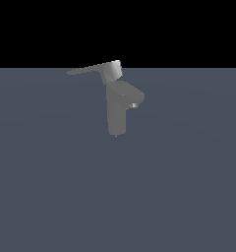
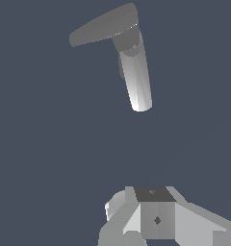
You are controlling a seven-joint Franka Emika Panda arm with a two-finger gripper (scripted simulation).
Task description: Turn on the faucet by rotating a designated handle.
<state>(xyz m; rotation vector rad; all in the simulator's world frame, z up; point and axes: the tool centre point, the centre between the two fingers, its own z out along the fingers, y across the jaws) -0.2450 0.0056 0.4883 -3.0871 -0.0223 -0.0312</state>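
The handle (image 1: 93,69) juts from the faucet (image 1: 117,109) toward the exterior view's left, a thin, flat grey blade; it looks rigid and smooth, likely slippery, so pushing near its tapered tip should give most leverage; right of the column, a short spout (image 1: 133,98); the gripper (image 2: 156,218) sits well apart, its fingers only partly seen, so I cannot tell its state.

A flat slate-blue floor (image 1: 56,187) fills the lower scene. Above it lies plain black backdrop (image 1: 189,29). Lighting is even.
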